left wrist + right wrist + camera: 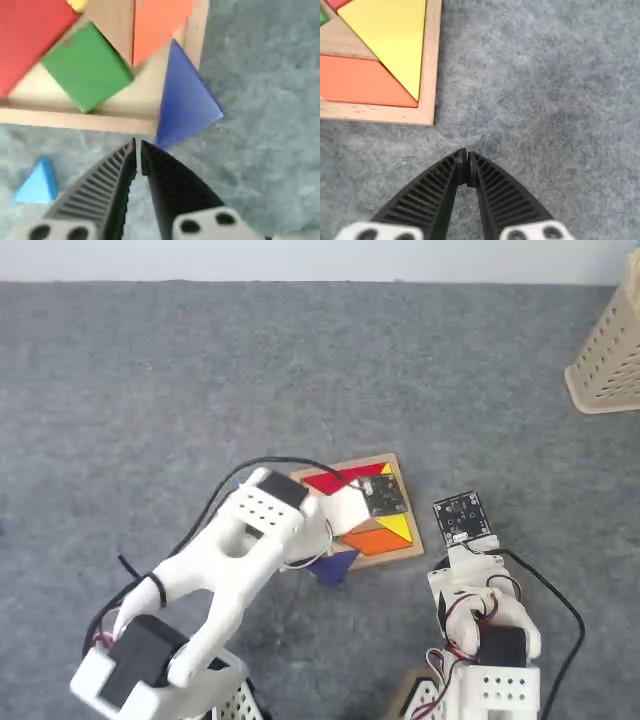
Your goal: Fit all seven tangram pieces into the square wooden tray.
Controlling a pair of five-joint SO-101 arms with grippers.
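The square wooden tray (392,558) lies mid-table holding a red piece (330,480), an orange piece (372,539) and a yellow piece (396,527). In the left wrist view the tray (75,121) also holds a green square (87,65). A dark blue triangle (185,100) lies tilted across the tray's rim, half on the carpet (335,565). My left gripper (137,146) is shut and holds nothing, just outside the rim beside that triangle. A small light blue triangle (37,182) rests on the carpet nearby. My right gripper (466,156) is shut over bare carpet, a little off the tray's corner (427,117).
A beige perforated container (610,350) stands at the far right edge. Grey carpet covers the table. The left arm (230,560) stretches from the lower left over the tray's near side; the right arm (480,630) sits at the lower right.
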